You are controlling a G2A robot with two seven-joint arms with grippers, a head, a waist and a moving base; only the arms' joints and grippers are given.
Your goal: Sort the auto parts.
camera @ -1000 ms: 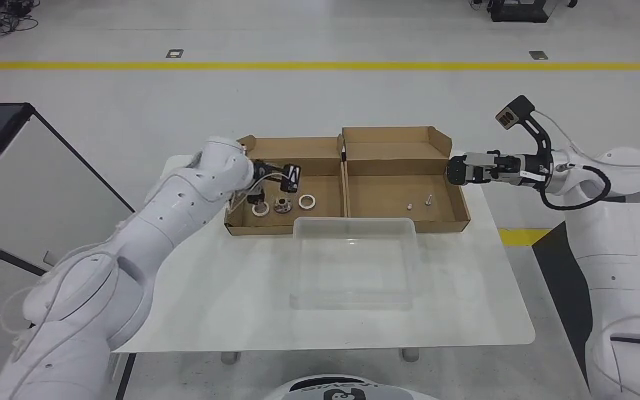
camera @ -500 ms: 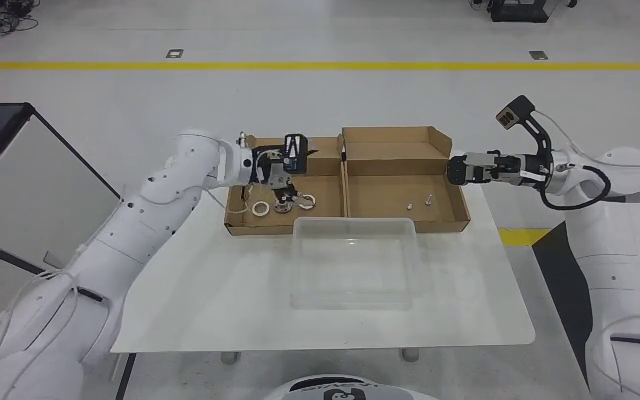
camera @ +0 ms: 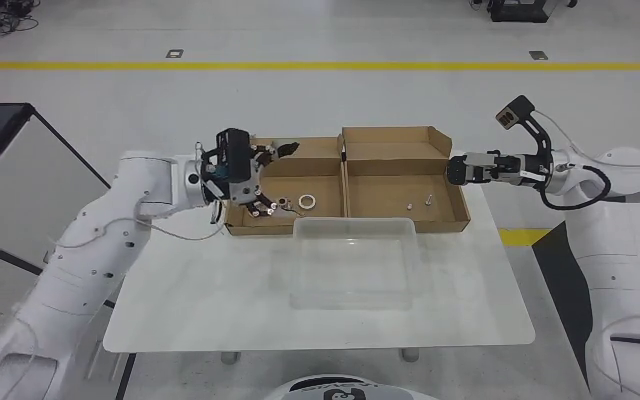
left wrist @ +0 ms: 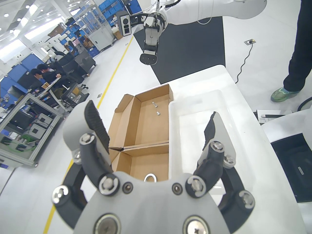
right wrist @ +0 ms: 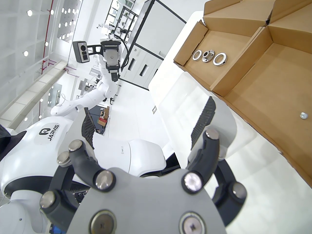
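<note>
Two joined cardboard boxes sit at the back of the white table. The left box (camera: 322,152) holds two metal rings (right wrist: 197,55) (right wrist: 220,59) with a flanged hub (right wrist: 207,55) between them. The right box (camera: 385,190) holds two small bolts (camera: 427,198) (left wrist: 158,113). My left gripper (camera: 272,180) hovers open and empty over the left part of the left box, pointing along the boxes; one ring (left wrist: 150,178) shows just below it. My right gripper (camera: 452,170) hangs open and empty at the outer right end of the right box, also seen as the left gripper (left wrist: 153,110) looks toward it.
A clear plastic tray (camera: 355,226) lies on the table just in front of the boxes, touching their front walls. Bare table surface (camera: 200,290) stretches to the left and front. A dark-framed cabinet (camera: 30,150) stands off the table's left side.
The left arm drew back to the left and its gripper swung from above the parts toward the box's left end. The right arm stayed still.
</note>
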